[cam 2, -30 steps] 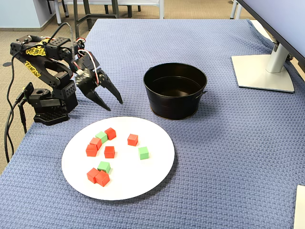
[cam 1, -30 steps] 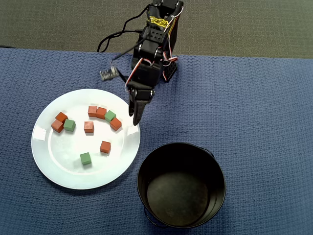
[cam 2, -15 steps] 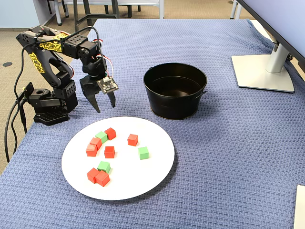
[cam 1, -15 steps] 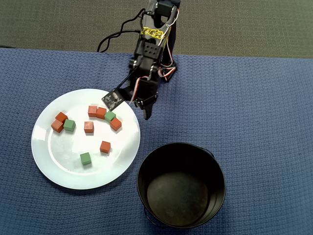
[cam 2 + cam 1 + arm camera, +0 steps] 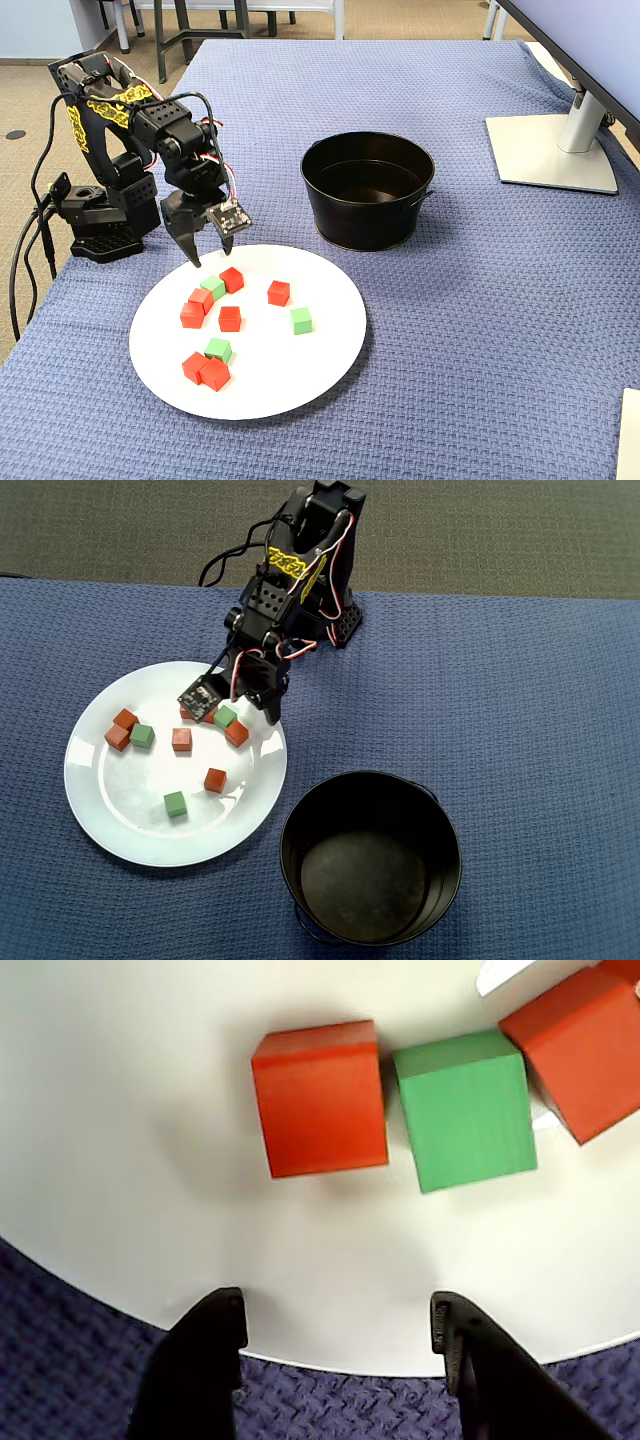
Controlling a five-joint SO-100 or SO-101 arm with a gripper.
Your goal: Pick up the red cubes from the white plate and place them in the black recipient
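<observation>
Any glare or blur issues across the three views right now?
Overhead view: glare washes out the white plate centre. Wrist view: red cube and green cube sharp, soft shadows; open gripper fingertips slightly soft. Fixed view: even light, all sharp.

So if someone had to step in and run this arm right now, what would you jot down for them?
Gripper: open, holding nothing; its fingers hang over the near rim of the white plate, pointed at a red cube with a green cube right beside it.

Red cubes: the overhead view shows seven on the plate; the arm partly hides two. Three green cubes lie among them.

Black recipient: empty, standing beside the plate.

Done: nothing moved yet.

Left: every red cube must go into the recipient. Probably start with the one in front of the fingers, without catching its green neighbour.
</observation>
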